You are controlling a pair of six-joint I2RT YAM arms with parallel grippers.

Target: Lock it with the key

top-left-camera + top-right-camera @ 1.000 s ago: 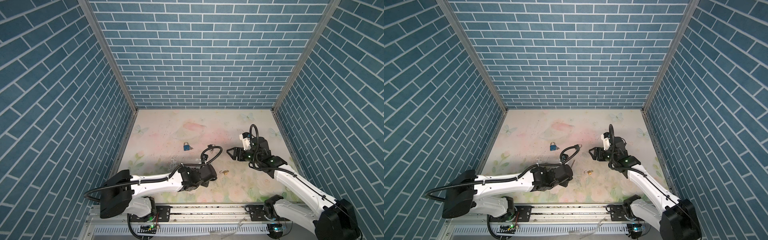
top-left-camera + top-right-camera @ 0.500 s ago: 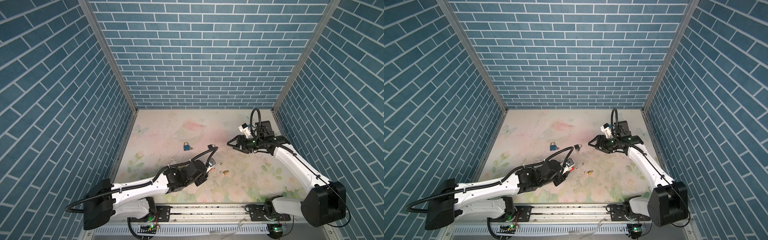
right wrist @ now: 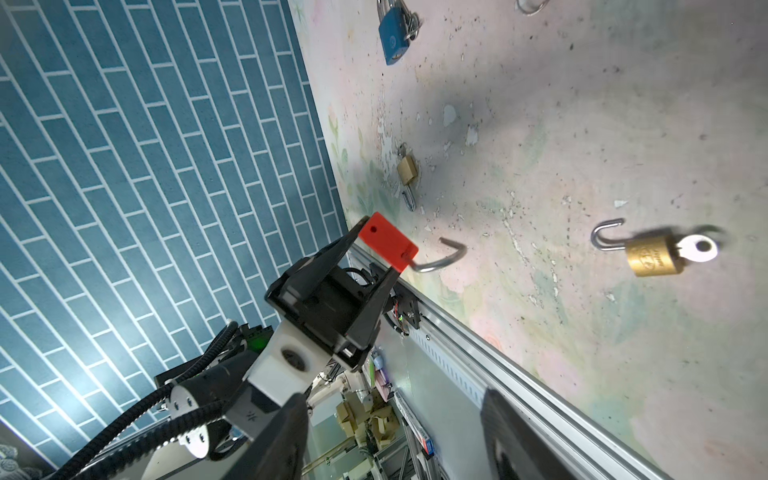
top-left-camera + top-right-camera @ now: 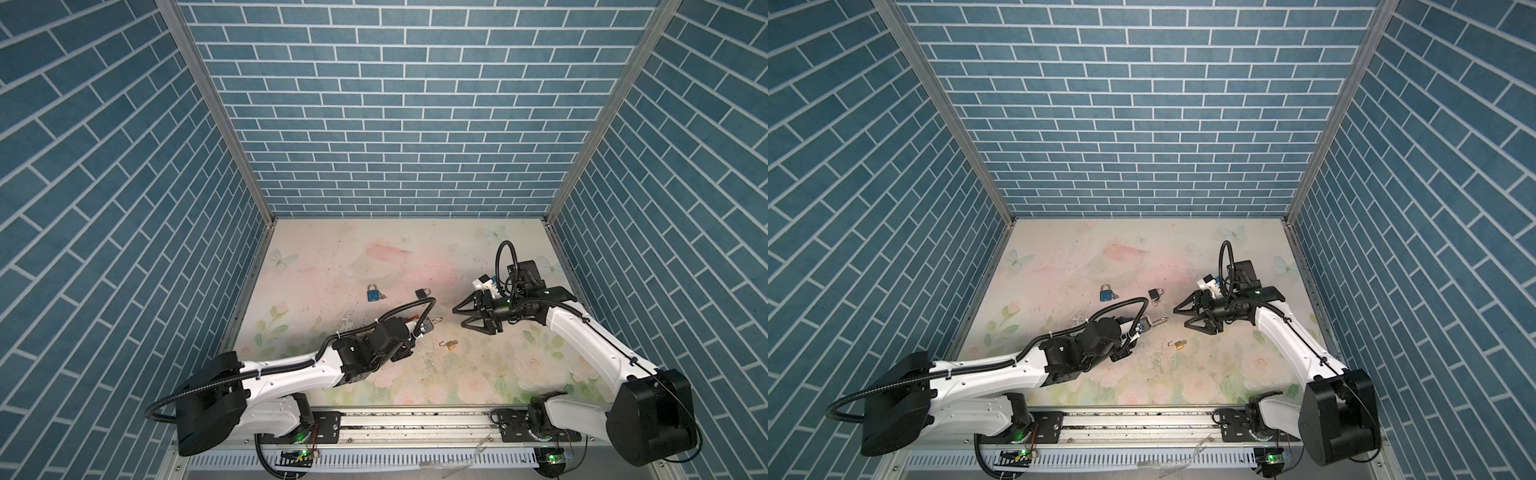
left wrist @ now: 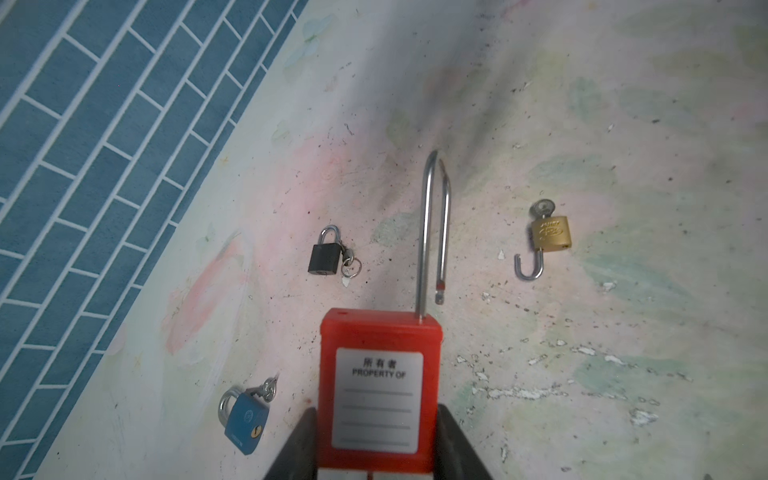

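Note:
My left gripper [image 5: 378, 415] is shut on a red padlock [image 5: 378, 332] with a white "PROPERTY OF" label. The lock's long steel shackle [image 5: 424, 249] stands open and points away from the gripper. In both top views this gripper [image 4: 415, 328] [image 4: 1133, 330] hangs above the mat's middle with the shackle aimed right. My right gripper [image 4: 459, 318] [image 4: 1180, 318] faces it a short gap away, open and empty. In the right wrist view the red padlock [image 3: 388, 241] shows beyond my open right gripper [image 3: 395, 432]. A silver key [image 3: 702, 249] sits in a brass padlock [image 3: 652, 257]. No key shows at the red padlock.
The brass padlock [image 4: 452, 344] lies open on the mat below the gap between the grippers. A blue padlock [image 4: 373, 293] and a black padlock [image 4: 423, 293] lie farther back, each with small keys. Another small brass padlock [image 3: 407, 168] lies under the left arm. Brick walls enclose three sides.
The left gripper rose from the mat with the red padlock and now points right. The right arm swung back and turned its gripper to face left, jaws slightly narrower.

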